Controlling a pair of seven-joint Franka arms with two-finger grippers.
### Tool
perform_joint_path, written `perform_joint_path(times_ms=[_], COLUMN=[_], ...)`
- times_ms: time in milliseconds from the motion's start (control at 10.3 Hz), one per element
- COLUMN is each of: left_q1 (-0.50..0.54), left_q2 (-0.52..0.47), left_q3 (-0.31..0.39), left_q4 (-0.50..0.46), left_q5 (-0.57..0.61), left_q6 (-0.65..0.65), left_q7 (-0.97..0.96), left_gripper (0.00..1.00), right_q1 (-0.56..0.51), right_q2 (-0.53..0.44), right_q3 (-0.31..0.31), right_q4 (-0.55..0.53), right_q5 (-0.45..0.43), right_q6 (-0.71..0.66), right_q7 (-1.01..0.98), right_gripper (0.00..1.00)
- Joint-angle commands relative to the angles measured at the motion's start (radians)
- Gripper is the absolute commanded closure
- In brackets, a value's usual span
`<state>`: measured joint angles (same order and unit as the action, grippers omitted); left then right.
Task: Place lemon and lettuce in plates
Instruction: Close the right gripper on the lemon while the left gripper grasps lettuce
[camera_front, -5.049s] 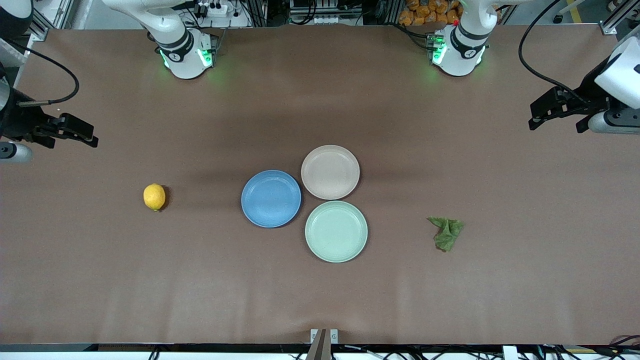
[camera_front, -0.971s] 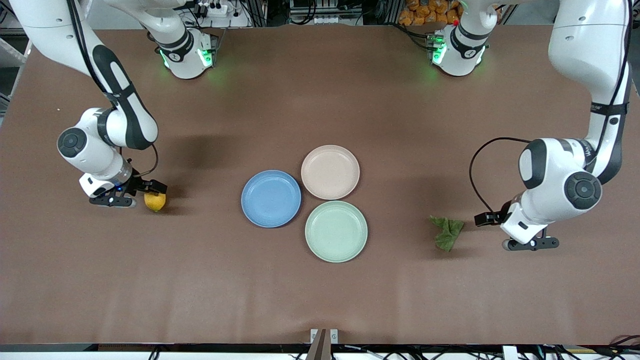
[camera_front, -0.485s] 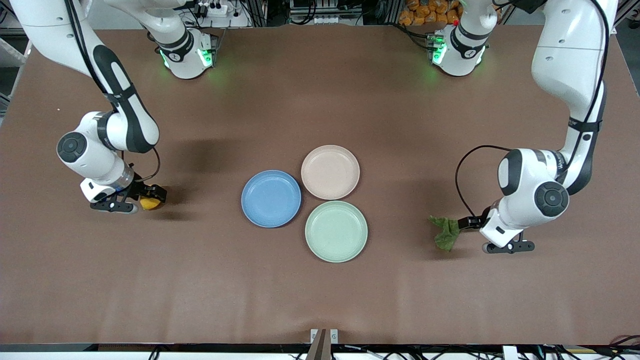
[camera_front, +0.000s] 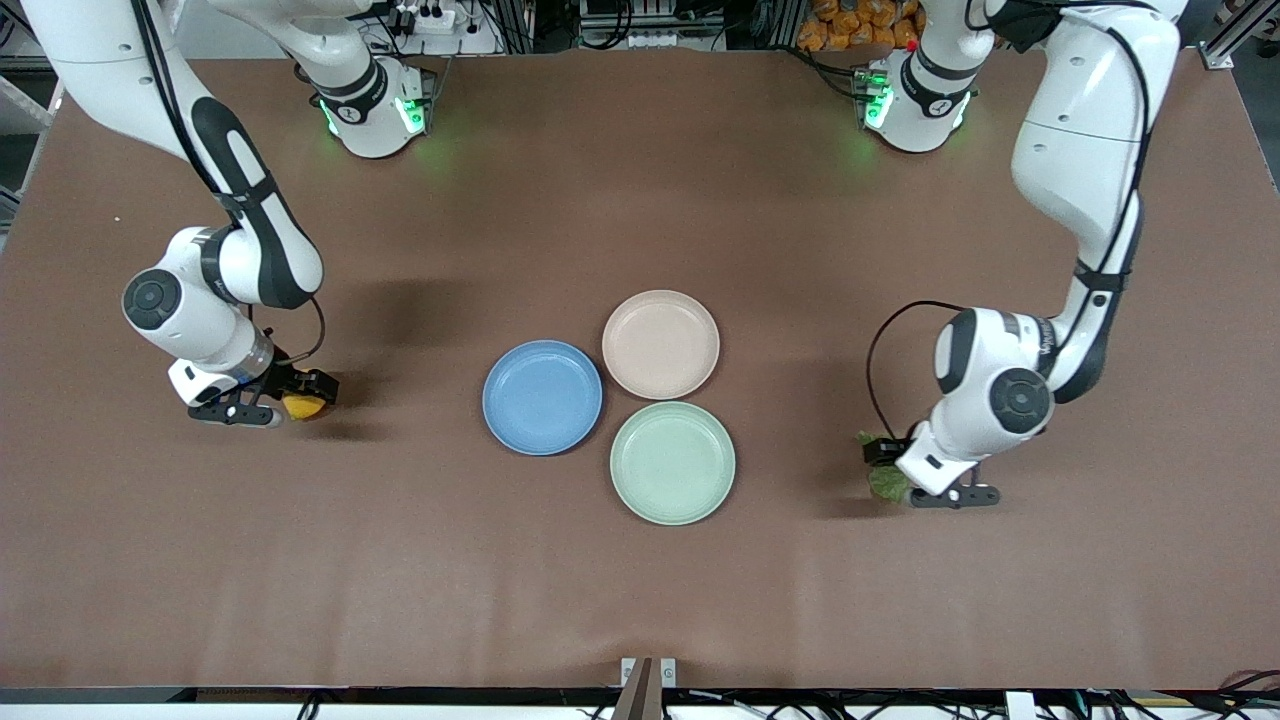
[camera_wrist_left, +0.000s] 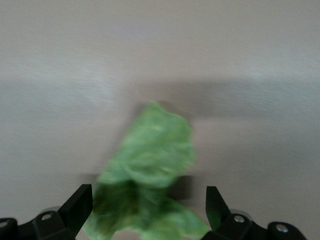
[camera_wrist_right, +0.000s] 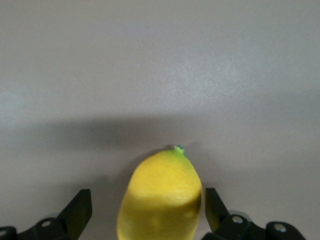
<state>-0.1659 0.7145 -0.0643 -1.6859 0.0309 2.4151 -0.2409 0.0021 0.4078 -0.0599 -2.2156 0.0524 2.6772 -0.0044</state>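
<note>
The yellow lemon (camera_front: 304, 407) lies on the table toward the right arm's end. My right gripper (camera_front: 290, 398) is down at it, open, with the lemon (camera_wrist_right: 160, 195) between its fingers (camera_wrist_right: 80, 207). The wrinkly green lettuce (camera_front: 885, 484) lies toward the left arm's end, partly hidden under my left gripper (camera_front: 886, 462). That gripper is open and the lettuce (camera_wrist_left: 150, 165) lies between its fingers (camera_wrist_left: 216, 207). The blue plate (camera_front: 542, 397) and the beige-pink plate (camera_front: 660, 344) sit empty mid-table, close to each other.
A pale green plate (camera_front: 672, 462), empty, all but touches the beige-pink plate on the side nearer to the front camera. The brown table (camera_front: 640, 580) lies bare around the three plates.
The left gripper has slid toward the plates and now covers much of the lettuce. The right gripper has shifted a little farther around the lemon. Neither thing has been lifted.
</note>
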Motion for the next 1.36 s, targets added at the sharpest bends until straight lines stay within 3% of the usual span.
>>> perform_joint_path(times_ms=[0, 97, 194, 291, 583, 971, 1165, 1262], left_q1=[-0.024, -0.024, -0.021, -0.02, -0.024, -0.024, -0.023, -0.023], left_q2=[0.022, 0.022, 0.022, 0.023, 0.031, 0.031, 0.031, 0.031], left_q3=[0.008, 0.008, 0.008, 0.008, 0.011, 0.009, 0.009, 0.009], left_q4=[0.014, 0.014, 0.014, 0.014, 0.012, 0.012, 0.011, 0.011], left_q5=[0.02, 0.021, 0.021, 0.021, 0.021, 0.021, 0.02, 0.02], left_q6=[0.006, 0.006, 0.006, 0.006, 0.006, 0.007, 0.006, 0.006], left_q7=[-0.034, -0.032, -0.017, -0.015, -0.015, -0.029, -0.035, -0.035], left_gripper=[0.0, 0.0, 0.0, 0.0, 0.0, 0.51, 1.0, 1.0], right_q1=[-0.025, -0.025, -0.025, -0.025, -0.022, -0.014, 0.001, 0.022], right_q2=[0.029, 0.028, 0.028, 0.025, -0.009, -0.058, -0.06, -0.057], right_q3=[0.011, 0.011, 0.011, 0.011, 0.012, 0.052, 0.089, 0.098], right_q4=[-0.016, -0.015, -0.013, -0.009, 0.02, 0.134, 0.192, 0.22], right_q5=[-0.003, -0.003, -0.003, -0.003, -0.006, -0.006, -0.002, 0.004], right_q6=[0.05, 0.046, 0.044, 0.043, -0.011, -0.215, -0.243, -0.243], right_q7=[-0.002, -0.002, 0.0, 0.0, 0.001, 0.009, 0.015, 0.018], right_gripper=[0.23, 0.62, 0.87, 1.0, 1.0, 1.0, 1.0, 1.0])
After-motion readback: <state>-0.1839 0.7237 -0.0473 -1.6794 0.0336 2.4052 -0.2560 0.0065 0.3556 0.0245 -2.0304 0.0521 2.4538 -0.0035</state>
